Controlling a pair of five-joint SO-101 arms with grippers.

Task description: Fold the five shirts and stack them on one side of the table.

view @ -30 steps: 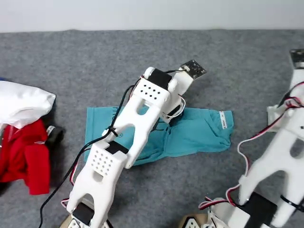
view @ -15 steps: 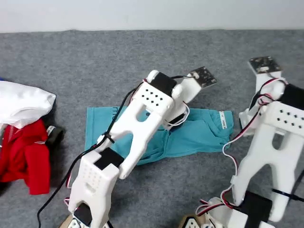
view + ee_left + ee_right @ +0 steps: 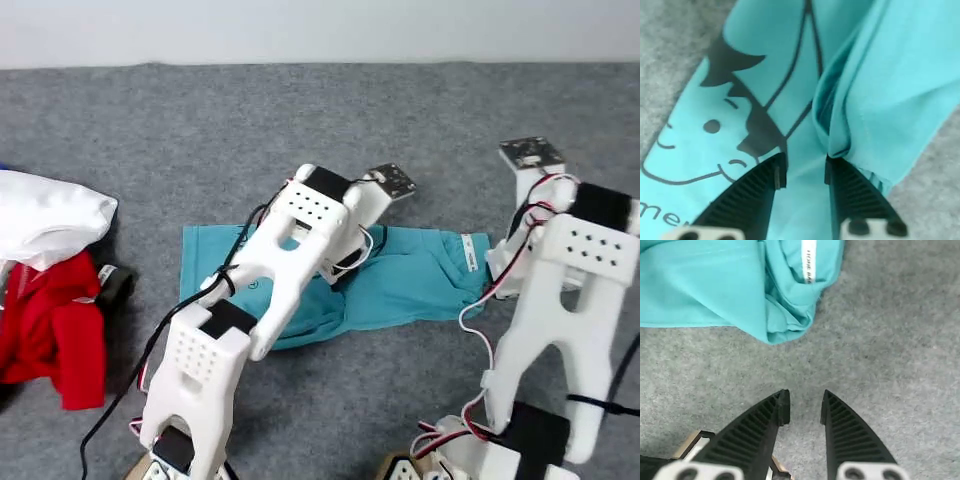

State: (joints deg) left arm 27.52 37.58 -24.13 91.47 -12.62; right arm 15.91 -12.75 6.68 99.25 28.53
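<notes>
On the table [image 3: 300, 120]: one teal shirt [image 3: 410, 280], one red shirt [image 3: 55, 330], one white shirt [image 3: 50, 215]; left gripper [image 3: 805, 170], right gripper [image 3: 804, 407] both parted.

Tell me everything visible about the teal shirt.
The teal cotton-looking shirt lies on the grey felt table cover, partly folded and rumpled, one end bunched. It bears a dark line-drawn cartoon face and, near the bunched end, a white label. The left gripper is over its middle, fingers open at the edge of a raised fold. The right gripper, open, is over bare cover beside the bunched end, not touching it.
</notes>
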